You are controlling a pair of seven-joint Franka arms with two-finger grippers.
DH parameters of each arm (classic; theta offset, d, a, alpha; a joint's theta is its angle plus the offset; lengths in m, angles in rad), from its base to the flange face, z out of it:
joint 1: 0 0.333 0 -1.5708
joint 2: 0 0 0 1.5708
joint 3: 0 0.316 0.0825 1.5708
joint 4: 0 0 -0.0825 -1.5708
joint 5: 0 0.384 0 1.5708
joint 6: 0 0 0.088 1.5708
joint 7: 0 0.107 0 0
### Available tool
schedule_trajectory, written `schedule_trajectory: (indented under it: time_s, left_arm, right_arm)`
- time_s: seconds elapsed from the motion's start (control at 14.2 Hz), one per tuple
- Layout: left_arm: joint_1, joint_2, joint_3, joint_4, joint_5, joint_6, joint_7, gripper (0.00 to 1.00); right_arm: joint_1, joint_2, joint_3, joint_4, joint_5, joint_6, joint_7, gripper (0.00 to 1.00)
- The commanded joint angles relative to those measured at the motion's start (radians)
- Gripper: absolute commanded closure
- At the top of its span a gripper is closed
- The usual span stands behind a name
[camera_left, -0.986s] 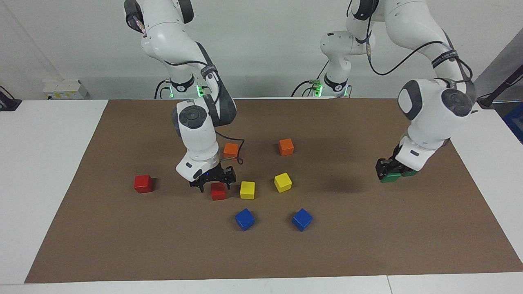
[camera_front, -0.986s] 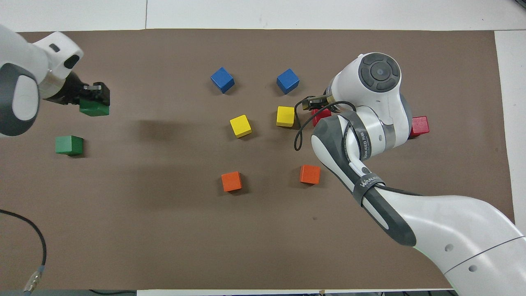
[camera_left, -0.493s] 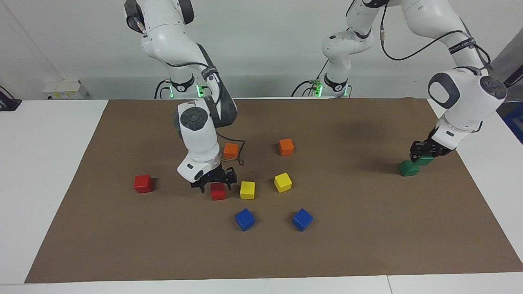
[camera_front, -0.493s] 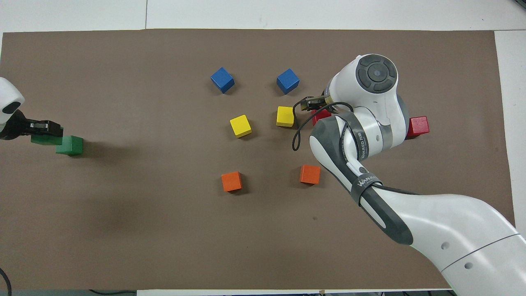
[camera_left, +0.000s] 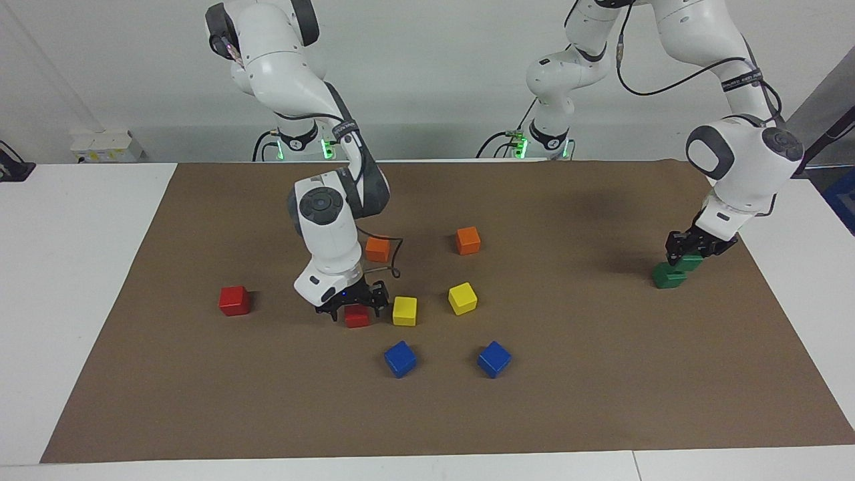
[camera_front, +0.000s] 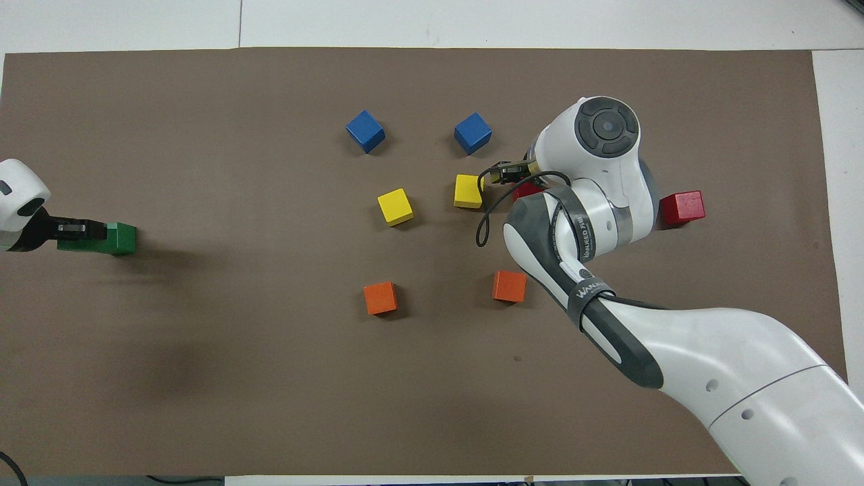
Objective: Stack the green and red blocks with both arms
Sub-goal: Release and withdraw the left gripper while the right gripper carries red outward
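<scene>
We see the brown paper mat (camera_left: 601, 401) spread over the white table (camera_left: 80, 267), and across it come the two big white jointed arms. The right arm (camera_left: 327, 227) bends down near the middle of the mat, and its black two-finger gripper (camera_left: 352, 308) sits low around a small glossy red cube (camera_left: 357, 316), fingers spread to either side of it, with the cube on the mat just beside a yellow cube (camera_left: 404, 310). The left arm (camera_left: 741, 167) reaches down at its own end of the table, and its black gripper (camera_left: 688, 256) pinches a dark green cube (camera_left: 691, 262) right above a second dark green cube (camera_left: 668, 275) that lies on the mat; we cannot tell whether the two greens touch. In the overhead view the held green block (camera_front: 77, 241) overlaps the resting one (camera_front: 123, 237). The other red cube (camera_left: 234, 300) sits alone toward the right arm's end of the table. Around the middle we count a second yellow cube (camera_left: 462, 298), two orange cubes (camera_left: 467, 240) (camera_left: 377, 248) nearer the robots, and two blue cubes (camera_left: 400, 359) (camera_left: 494, 359) farther from them.
</scene>
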Motion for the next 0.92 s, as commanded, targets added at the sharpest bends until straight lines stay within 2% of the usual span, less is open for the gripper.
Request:
schedule_trajectory:
  time_s: [0.0,0.21,0.49,0.63,0.7,0.85]
  left_arm:
    - [0.023,-0.016,-0.011,-0.045,-0.027,0.061,0.004,1.0]
    - [0.022,-0.001,-0.011,-0.045,-0.054,0.065,-0.013,1.0]
    - [0.013,0.012,-0.011,-0.045,-0.067,0.077,-0.036,1.0]
    - [0.011,0.026,-0.011,-0.043,-0.067,0.091,-0.039,1.0]
    - [0.009,0.027,-0.011,-0.043,-0.067,0.095,-0.041,1.0]
    - [0.006,0.029,-0.01,-0.043,-0.067,0.101,-0.042,1.0]
  right_arm:
    - [-0.003,0.015,0.006,-0.003,0.005,0.025,0.018,0.0]
    - [-0.001,0.015,0.006,-0.009,0.005,0.027,0.018,0.01]
    - [-0.003,0.012,0.006,-0.04,0.002,0.059,0.017,0.23]
    - [-0.009,0.012,0.006,-0.03,-0.012,0.041,0.01,1.0]
    - [-0.012,0.003,0.006,-0.017,-0.013,0.01,0.009,1.0]
    - [-0.038,0.012,0.002,0.131,-0.012,-0.171,-0.005,1.0]
